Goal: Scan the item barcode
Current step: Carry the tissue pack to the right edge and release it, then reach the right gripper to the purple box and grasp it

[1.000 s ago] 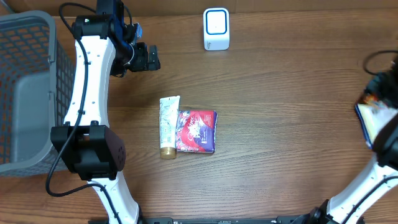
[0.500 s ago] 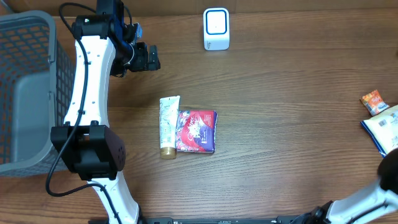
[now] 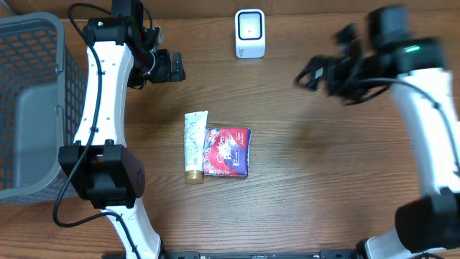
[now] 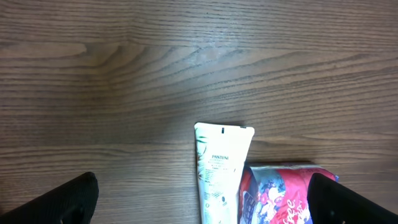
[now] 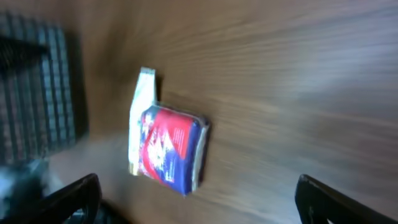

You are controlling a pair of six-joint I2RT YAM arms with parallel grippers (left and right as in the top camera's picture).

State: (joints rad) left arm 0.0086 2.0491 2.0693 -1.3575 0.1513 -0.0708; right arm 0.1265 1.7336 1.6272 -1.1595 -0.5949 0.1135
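Observation:
Two items lie side by side mid-table: a white tube (image 3: 194, 147) with a gold cap, and touching its right side a red and blue packet (image 3: 227, 152). The white barcode scanner (image 3: 249, 34) stands at the back edge. My left gripper (image 3: 169, 67) hangs open above the wood behind the tube, holding nothing. In the left wrist view the tube (image 4: 221, 168) and the packet (image 4: 280, 193) lie between the left gripper's (image 4: 200, 198) spread fingers. My right gripper (image 3: 316, 73), motion-blurred, is open and empty, right of the scanner. The right wrist view shows the packet (image 5: 171, 149) and tube (image 5: 140, 118) far below the right gripper (image 5: 199, 198).
A grey mesh basket (image 3: 32, 108) fills the table's left edge; it also appears as a dark grid in the right wrist view (image 5: 37, 87). The left arm's white links (image 3: 100, 108) run along the basket's right side.
The right arm has swung in from the far right edge toward the back middle of the table, open and blurred. The left arm and both items have not moved.

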